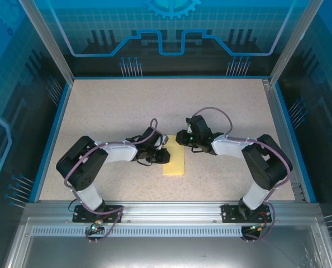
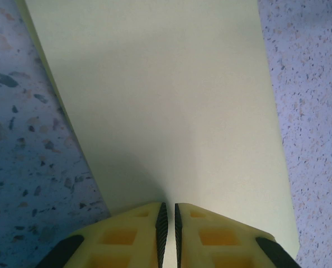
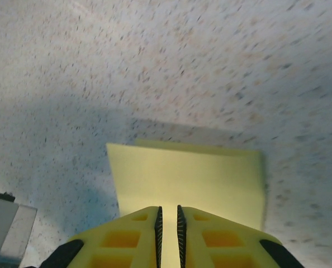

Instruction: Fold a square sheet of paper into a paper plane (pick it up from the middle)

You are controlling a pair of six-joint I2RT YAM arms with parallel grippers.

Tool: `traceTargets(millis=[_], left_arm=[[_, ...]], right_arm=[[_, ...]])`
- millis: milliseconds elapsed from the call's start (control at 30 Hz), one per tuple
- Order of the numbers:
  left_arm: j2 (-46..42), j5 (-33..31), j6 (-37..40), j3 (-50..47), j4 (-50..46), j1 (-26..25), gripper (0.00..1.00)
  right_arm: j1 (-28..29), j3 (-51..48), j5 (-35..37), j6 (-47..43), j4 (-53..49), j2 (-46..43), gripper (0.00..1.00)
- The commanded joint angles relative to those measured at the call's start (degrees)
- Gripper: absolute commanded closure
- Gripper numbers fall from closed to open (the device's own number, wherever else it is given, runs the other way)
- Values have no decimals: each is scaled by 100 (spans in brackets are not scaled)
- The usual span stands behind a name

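Paper [image 1: 175,165] under both end effectors [image 2: 168,207] [image 3: 167,211]

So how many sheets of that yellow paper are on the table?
1. The square sheet of paper lies on the table, between the left arm and the right arm. It looks folded double, so another sheet underneath could be hidden.

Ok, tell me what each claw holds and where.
Neither holds the pale yellow paper: the left claw is on top of it, the right claw over its far end.
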Motion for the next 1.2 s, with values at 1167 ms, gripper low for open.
traceTargets(millis=[1167], left_arm=[[-15, -217, 151, -373, -947, 48, 83]], right_arm=[[-869, 315, 21, -363, 178, 864, 84]])
